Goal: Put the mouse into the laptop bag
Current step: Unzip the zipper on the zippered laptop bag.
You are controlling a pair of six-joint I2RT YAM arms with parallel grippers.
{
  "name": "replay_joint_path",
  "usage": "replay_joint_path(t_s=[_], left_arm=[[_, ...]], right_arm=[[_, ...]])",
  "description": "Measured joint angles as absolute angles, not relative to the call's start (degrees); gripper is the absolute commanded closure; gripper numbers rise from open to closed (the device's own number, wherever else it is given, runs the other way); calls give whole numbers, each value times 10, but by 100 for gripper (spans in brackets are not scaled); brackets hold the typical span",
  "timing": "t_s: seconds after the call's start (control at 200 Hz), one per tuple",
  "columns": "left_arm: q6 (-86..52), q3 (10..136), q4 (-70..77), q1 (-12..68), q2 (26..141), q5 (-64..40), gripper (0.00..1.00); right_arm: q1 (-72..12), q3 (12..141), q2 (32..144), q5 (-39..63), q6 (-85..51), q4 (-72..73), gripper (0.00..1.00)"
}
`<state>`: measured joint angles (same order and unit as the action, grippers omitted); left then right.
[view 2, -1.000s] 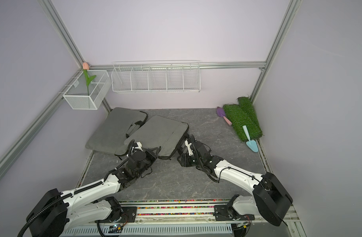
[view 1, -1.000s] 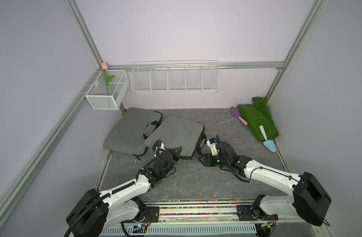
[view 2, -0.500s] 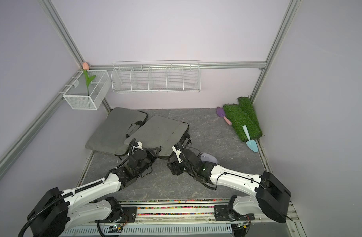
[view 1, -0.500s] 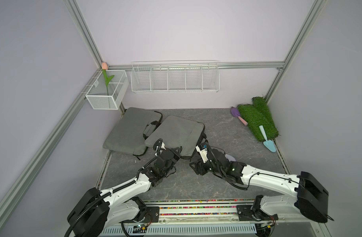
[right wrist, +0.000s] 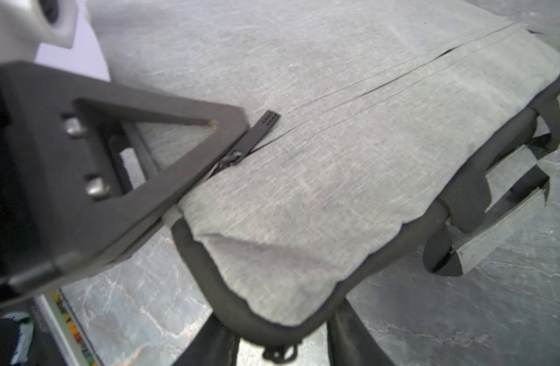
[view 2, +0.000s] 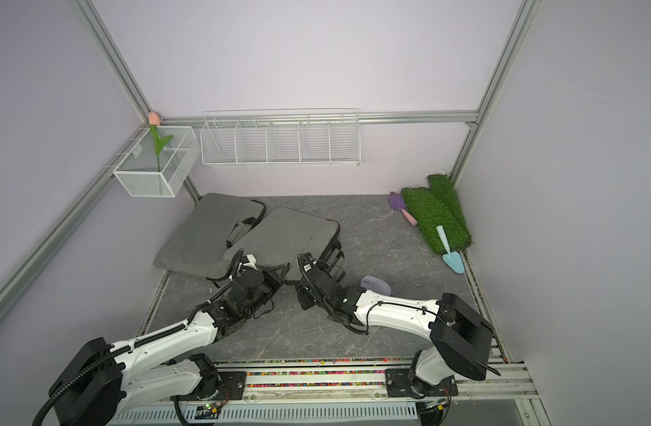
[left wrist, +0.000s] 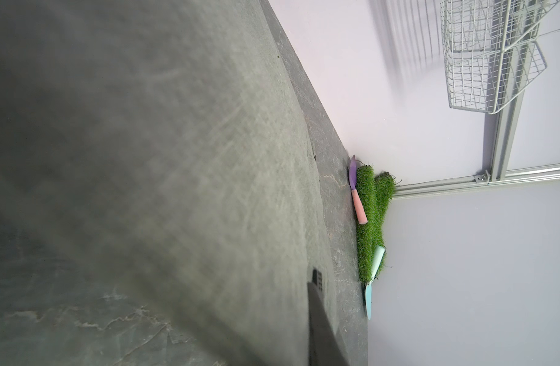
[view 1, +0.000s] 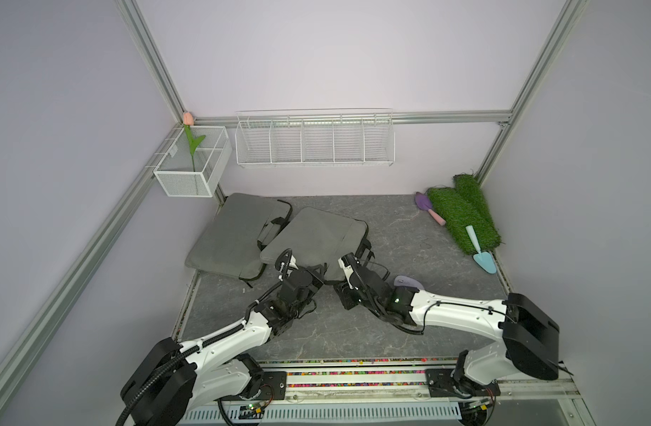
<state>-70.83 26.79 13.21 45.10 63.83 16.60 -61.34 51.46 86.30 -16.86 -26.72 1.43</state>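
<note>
On the grey table [view 1: 390, 239] lie two laptop bags; the nearer bag [view 1: 316, 236] overlaps an edge of the farther bag [view 1: 231, 232]; one pale purple mouse [view 1: 408, 283] sits on the bare table just beside the right forearm, outside both bags. Two arms reach to the nearer bag's front edge; the left gripper [view 1: 318, 273] is pressed together on the zip pull [right wrist: 266, 122]; the right gripper [view 1: 340, 289] has its two fingers [right wrist: 215, 342] spread either side of the bag's near corner, and I cannot tell whether they touch it. By the far right corner lie two grass rolls [view 1: 456, 217], a purple trowel [view 1: 425, 204] and a teal trowel [view 1: 480, 252]; two wire baskets [view 1: 314, 142] hang on the walls; one tulip [view 1: 188, 118] stands in the smaller one.
</note>
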Motion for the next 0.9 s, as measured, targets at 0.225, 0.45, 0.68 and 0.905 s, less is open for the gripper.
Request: replay_joint_path(t_s=[0.225,0.45,0.68,0.905], left_arm=[[-709,268,132,450,636,165,100],[-709,268,132,450,636,165,100],[-711,268,132,450,633,165,100],[-713,268,132,450,631,167,100]], right_arm=[[-629,522,867,-201,-288,8,75],[-641,528,867,-230,-311,-11,71],[-648,535,867,-244,-327,-24,80],[-656,537,867,-257,-328,-34,75]])
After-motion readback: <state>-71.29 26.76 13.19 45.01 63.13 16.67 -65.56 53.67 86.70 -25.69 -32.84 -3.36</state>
